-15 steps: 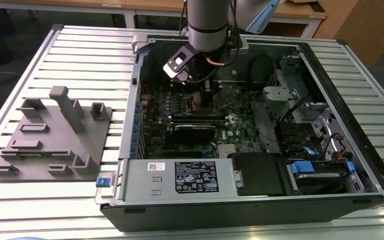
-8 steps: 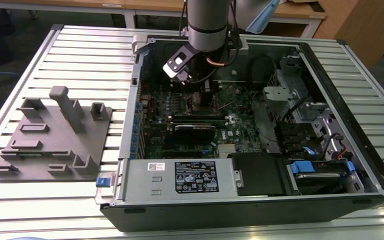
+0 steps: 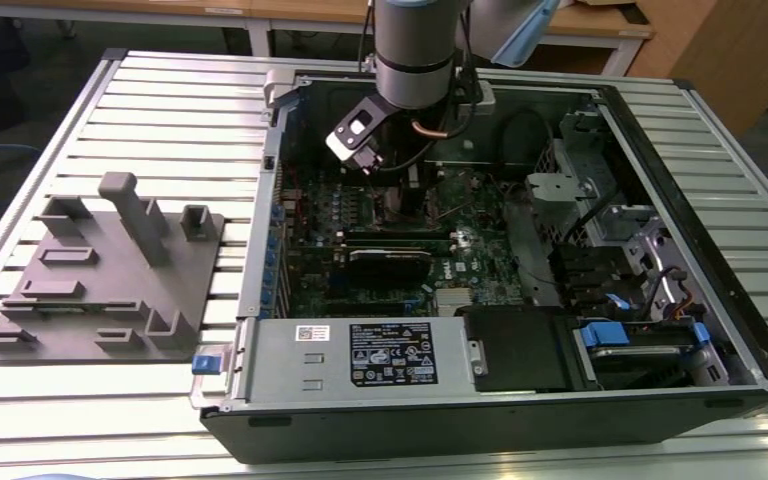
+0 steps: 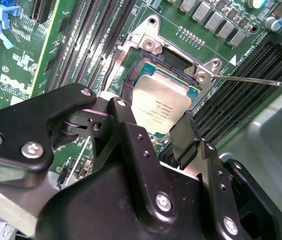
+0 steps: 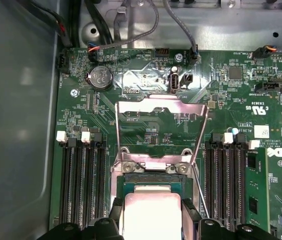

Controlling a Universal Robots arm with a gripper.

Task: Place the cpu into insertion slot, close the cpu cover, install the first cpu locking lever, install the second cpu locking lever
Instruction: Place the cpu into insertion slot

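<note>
cpu (image 4: 161, 102): small silver square, right over the insertion slot.
jaws: two black fingers (image 4: 124, 117) pinch the cpu on two sides.
insertion slot (image 4: 153, 64): dark square hole in the green board (image 5: 231, 100), just under the cpu.
cpu cover (image 5: 161, 105): thin silver frame, flipped up and open.
locking lever (image 4: 256, 81): thin rod sticking out sideways from the slot's corner.
computer case (image 3: 491, 425): open, lying on the ribbed counter (image 3: 157, 110).

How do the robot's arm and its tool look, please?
The arm is a silver-grey cylinder with a black ring; black cables run beside it. The tool is matt black, angular, with silver screw heads and two flat black fingers.
</note>
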